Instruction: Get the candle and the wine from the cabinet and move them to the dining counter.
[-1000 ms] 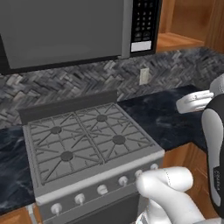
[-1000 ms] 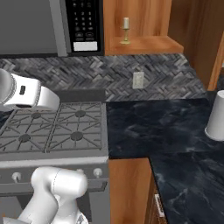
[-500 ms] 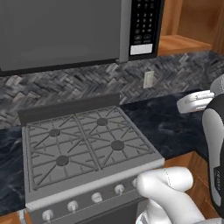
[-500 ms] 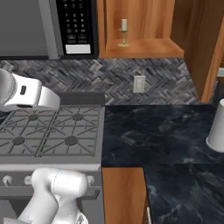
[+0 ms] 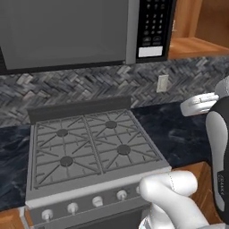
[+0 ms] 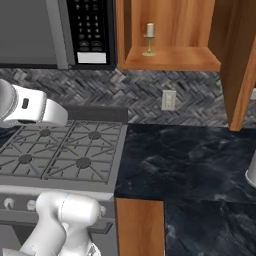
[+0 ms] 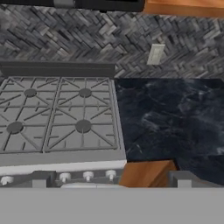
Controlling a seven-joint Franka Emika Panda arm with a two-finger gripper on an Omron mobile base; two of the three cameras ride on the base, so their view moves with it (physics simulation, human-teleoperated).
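Microwave (image 6: 55, 30): mounted above the stove at the left, grey door, black keypad panel (image 5: 154, 24) on its right side.

Stove (image 5: 89, 145): grey, four burners under grates, a row of round knobs (image 5: 96, 202) along its front edge; raised back panel against the wall. Seen from the hand view (image 7: 61, 118) it lay left of the worktop.

Backsplash (image 6: 140, 95): grey herringbone tile behind stove and worktop, with a pale wall outlet (image 6: 169, 100) set in it right of the stove.

Worktop (image 6: 185, 160): black marbled stone, starting directly at the stove's right edge and running to the right; orange-brown base cabinet (image 6: 140, 227) beneath it.

Cabinet (image 6: 170, 35): orange-brown wooden wall unit just right of the microwave, interior open to view, wooden shelf floor and side wall (image 6: 240, 65) visible.

Candle (image 6: 149, 38): cream stick on a brass holder, upright on the cabinet shelf near its left rear corner, apart from the arm.

Wine: could not be made out in these views.

Pale rounded object (image 6: 251, 172): at the far right edge of the worktop, cut off by the frame; identity could not be told.

Gripper (image 7: 111, 181): two dark finger tips low in the hand view stood wide apart, spread to the full, nothing between them and nothing held; it hung in front of the stove's front edge, facing the backsplash.
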